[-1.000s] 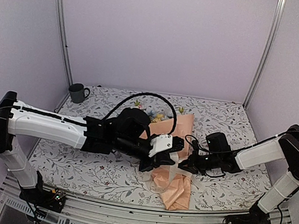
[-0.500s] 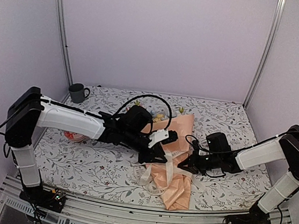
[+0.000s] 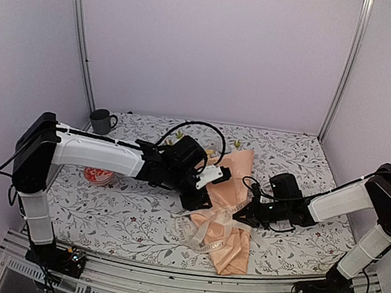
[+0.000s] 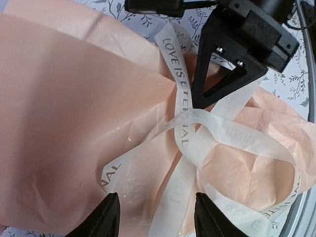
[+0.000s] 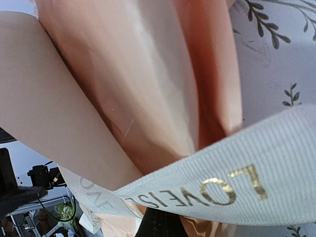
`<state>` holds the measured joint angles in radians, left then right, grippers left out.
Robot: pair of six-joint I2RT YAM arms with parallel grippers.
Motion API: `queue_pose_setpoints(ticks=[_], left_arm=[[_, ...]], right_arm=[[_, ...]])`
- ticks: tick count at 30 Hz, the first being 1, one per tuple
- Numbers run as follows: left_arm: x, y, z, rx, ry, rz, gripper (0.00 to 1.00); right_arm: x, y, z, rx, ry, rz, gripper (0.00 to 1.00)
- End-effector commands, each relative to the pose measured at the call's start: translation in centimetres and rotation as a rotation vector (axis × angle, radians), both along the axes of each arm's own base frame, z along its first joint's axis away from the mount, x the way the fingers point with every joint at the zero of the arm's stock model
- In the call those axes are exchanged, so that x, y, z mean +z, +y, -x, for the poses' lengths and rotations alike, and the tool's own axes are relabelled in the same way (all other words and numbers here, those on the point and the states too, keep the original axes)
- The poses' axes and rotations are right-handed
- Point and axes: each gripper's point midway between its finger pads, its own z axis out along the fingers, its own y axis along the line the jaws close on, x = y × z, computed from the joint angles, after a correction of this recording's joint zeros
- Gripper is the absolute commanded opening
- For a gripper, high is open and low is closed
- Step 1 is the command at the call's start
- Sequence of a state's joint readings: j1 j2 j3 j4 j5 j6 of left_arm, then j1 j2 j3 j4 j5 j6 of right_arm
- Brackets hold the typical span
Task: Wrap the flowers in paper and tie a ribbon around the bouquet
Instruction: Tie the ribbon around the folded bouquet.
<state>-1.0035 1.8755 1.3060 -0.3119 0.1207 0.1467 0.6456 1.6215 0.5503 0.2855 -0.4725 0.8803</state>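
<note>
Showing the bouquet (image 3: 227, 192) lying on the leaf-print tablecloth (image 3: 130, 227) between the two arms, with the blooms of the flowers (image 3: 213, 150) pointing toward the back wall and the narrow end of the peach paper (image 4: 74, 98) pointing toward the near edge. Showing the cream ribbon (image 4: 190, 131), lettered LOVE IS ETERNAL, crossing over itself on top of the paper in what looks like a loose first knot, loops and tails spreading slack around it. Probably lying flat so that the table is carrying the stems while both arms are working the ribbon. Pinching one strand just beside the crossing with the right gripper (image 3: 246, 214), jaws pressed together, seemingly anchoring that end against sliding. Hovering just above the knot with the left gripper (image 4: 157, 219), fingers standing apart and gripping nothing, ribbon and paper passing beneath the gap without visible contact. Judging the tying as partly done: crossing formed, not yet drawn tight. Standing well apart at the left, a red-and-white dish (image 3: 97, 176) and a dark mug (image 3: 101, 120).
</note>
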Motion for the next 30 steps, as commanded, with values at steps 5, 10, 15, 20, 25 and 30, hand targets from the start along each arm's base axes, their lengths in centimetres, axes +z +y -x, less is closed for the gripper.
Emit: queue_pose_setpoints(ticks=[5, 10, 15, 20, 25, 30], left_arm=[[1.2, -5.2, 0.4, -0.084, -0.212, 0.043, 0.62], [-2.1, -5.8, 0.0, -0.176, -0.308, 0.012, 0.64], [-3.8, -5.7, 1.6, -0.318, -0.335, 0.039, 0.78], [-5.0, -5.8, 0.7, -0.303, -0.310, 0.026, 0.71], [-6.5, -5.1, -0.3, -0.243, -0.207, -0.020, 0.40], [-5.9, -4.9, 0.1, -0.241, -0.182, -0.004, 0.13]], right_arm=[[0.3, -0.3, -0.4, -0.017, -0.006, 0.003, 0.00], [0.3, -0.3, -0.3, -0.016, -0.004, 0.002, 0.00], [0.2, -0.3, -0.3, -0.012, -0.001, 0.001, 0.00], [0.2, -0.2, -0.2, -0.010, 0.002, -0.003, 0.00], [0.3, -0.2, -0.2, -0.011, -0.003, -0.005, 0.00], [0.1, -0.2, -0.1, -0.008, 0.003, -0.002, 0.00]])
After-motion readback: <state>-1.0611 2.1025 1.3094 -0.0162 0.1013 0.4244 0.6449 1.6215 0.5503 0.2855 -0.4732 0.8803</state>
